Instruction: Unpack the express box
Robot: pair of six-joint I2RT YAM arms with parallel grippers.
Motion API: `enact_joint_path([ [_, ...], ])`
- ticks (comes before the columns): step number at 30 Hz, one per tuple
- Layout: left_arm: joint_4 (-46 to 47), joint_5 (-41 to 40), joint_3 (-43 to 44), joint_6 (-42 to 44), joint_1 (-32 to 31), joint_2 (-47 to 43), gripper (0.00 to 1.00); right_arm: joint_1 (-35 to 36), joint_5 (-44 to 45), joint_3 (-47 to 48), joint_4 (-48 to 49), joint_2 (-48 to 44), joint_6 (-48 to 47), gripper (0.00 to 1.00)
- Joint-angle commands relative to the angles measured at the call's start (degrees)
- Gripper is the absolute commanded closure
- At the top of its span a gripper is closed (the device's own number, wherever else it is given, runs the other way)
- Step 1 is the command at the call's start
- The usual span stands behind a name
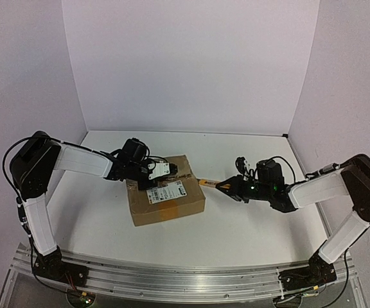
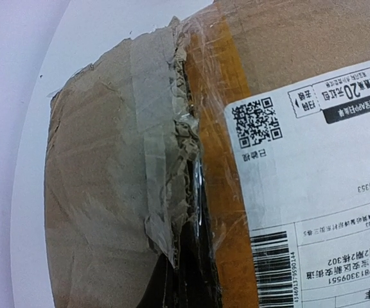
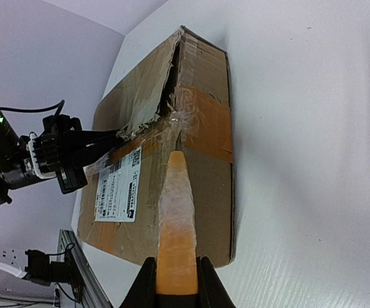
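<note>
The express box lies on the table, just 9 o'clock of centre, its top seam torn but not yet opened. At the box's 3 o'clock the right gripper is clamped on an orange utility knife. The left gripper sits at 11 o'clock by the torn flap — it is closed. The step in hand looks like tape-cutting, and the next move probably calls for a steady cut along the tape — with the box braced.

The brown corrugated cardboard express box is banded with orange-brown tape strips. Its white rectangular paper label is printed with black barcode stripes and a QR pattern. The utility knife's handle is orange.
</note>
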Motion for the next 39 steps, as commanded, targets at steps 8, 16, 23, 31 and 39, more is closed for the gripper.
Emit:
enact_joint_path([
  [8, -8.41, 17.89, -1.23, 7.93, -2.33, -2.61, 1.00, -5.66, -16.96, 14.01, -5.65, 4.93, -7.00, 1.00],
  [16, -8.38, 17.98, -1.31, 8.96, -2.33, -3.12, 1.00, -7.99, -4.54, 17.69, -13.12, 0.51, -10.97, 1.00],
  [23, -7.81, 17.82, -1.75, 8.51, -2.33, -3.76, 1.00, -7.31, 0.53, 22.09, -12.88, 3.84, -9.71, 1.00],
  [31, -7.81, 16.72, -1.93, 8.83, -2.34, -3.96, 1.00, -7.28, 10.78, 19.32, -13.68, 0.45, -6.48, 1.00],
  [39, -6.82, 16.21, -2.44, 8.84, -2.36, -4.12, 1.00, -3.96, 1.55, 26.35, -2.83, 10.47, 1.26, 1.00],
])
